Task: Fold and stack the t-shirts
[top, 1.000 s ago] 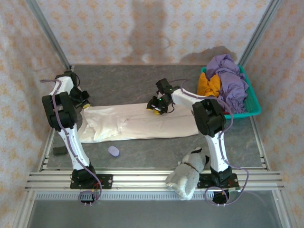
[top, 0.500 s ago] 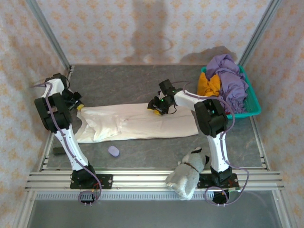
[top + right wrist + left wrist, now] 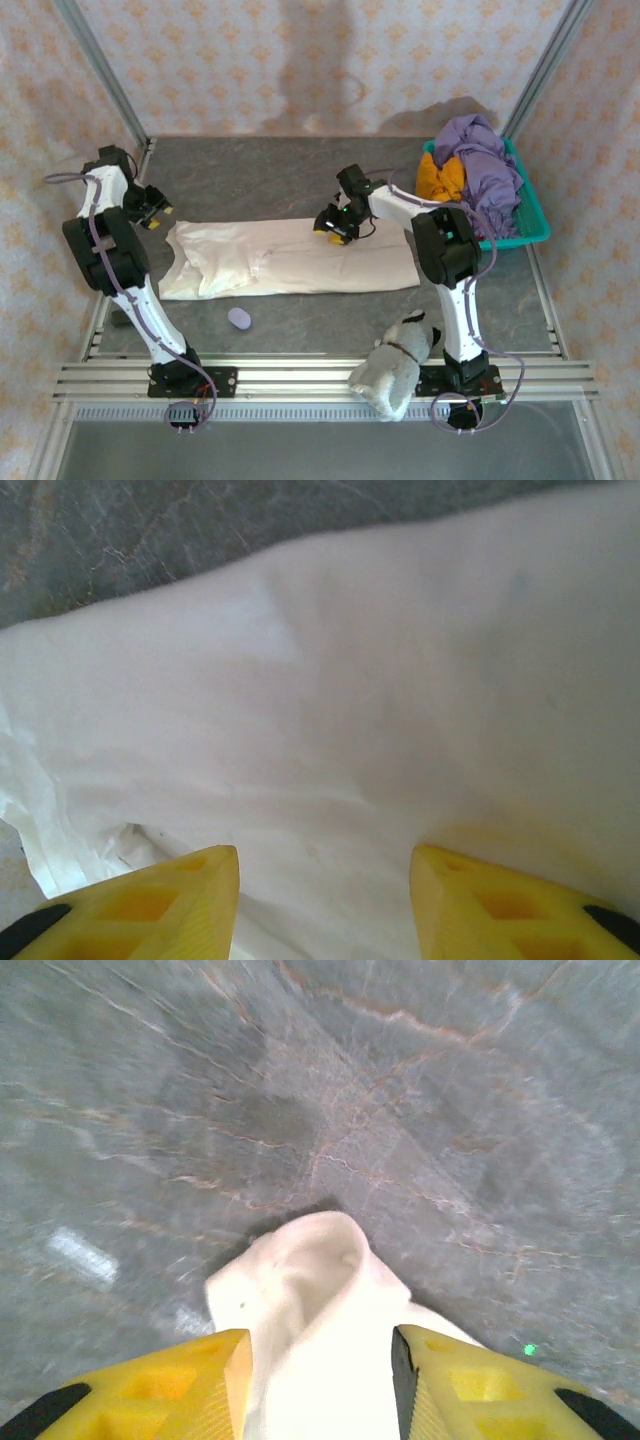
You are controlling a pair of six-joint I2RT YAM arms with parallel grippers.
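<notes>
Item: cream-white t-shirt (image 3: pixel 290 260), lying flat as a long band across the middle of the grey table (image 3: pixel 260 180).
Left end: a corner is lying on the table, below and clear of the yellow fingers (image 3: pixel 190 1385) of the left gripper (image 3: pixel 152 214), whose jaws are standing apart, clamping nothing.
Far edge: right gripper (image 3: pixel 333 226) is hovering over the cloth, jaws apart, empty.
Far right: purple t-shirt (image 3: pixel 490 165) and orange t-shirt (image 3: pixel 440 180) are sitting heaped in the teal basket (image 3: pixel 530 225).
Near edge: plush toy (image 3: pixel 400 365) is lying by the right arm's base; a small lilac object (image 3: pixel 239 318) is sitting just in front of the cream shirt.
</notes>
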